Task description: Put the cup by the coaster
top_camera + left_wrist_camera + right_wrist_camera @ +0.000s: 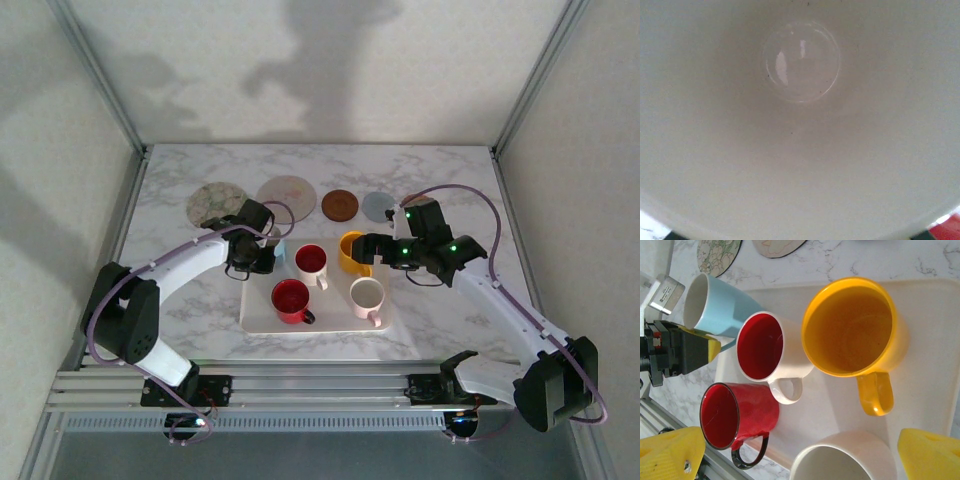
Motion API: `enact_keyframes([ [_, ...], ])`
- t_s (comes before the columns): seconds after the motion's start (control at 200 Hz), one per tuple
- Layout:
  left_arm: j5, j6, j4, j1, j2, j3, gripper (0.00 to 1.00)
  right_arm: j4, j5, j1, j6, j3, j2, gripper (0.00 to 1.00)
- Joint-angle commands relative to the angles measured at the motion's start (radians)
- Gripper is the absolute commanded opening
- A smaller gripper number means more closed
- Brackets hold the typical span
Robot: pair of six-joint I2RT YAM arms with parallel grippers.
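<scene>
The white tray is sitting mid-table. Beyond its far left corner the flowered coaster is lying. At that corner the blue cup is tilting, the left claw grasping it. The right claw is hovering released over the tray's yellow cup.
</scene>
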Motion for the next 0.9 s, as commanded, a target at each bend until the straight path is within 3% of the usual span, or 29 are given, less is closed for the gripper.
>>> enact_keyframes([
  [0.0, -0.038, -0.009, -0.010, -0.009, -0.026, 0.057, 0.06, 0.013, -0.012, 0.013, -0.022, 0.040, 0.004, 0.99],
  [0.095, -0.050, -0.012, -0.020, -0.009, -0.042, 0.074, 0.00, 0.015, -0.025, 0.015, -0.020, 0.054, 0.004, 0.99],
  [0.566, -0.116, -0.023, -0.096, 0.009, -0.144, 0.214, 0.00, 0.002, -0.096, 0.057, -0.034, 0.194, 0.066, 0.99],
  [0.891, -0.113, 0.040, -0.092, 0.108, -0.149, 0.230, 0.00, -0.015, -0.088, 0.145, -0.037, 0.312, 0.176, 0.99],
])
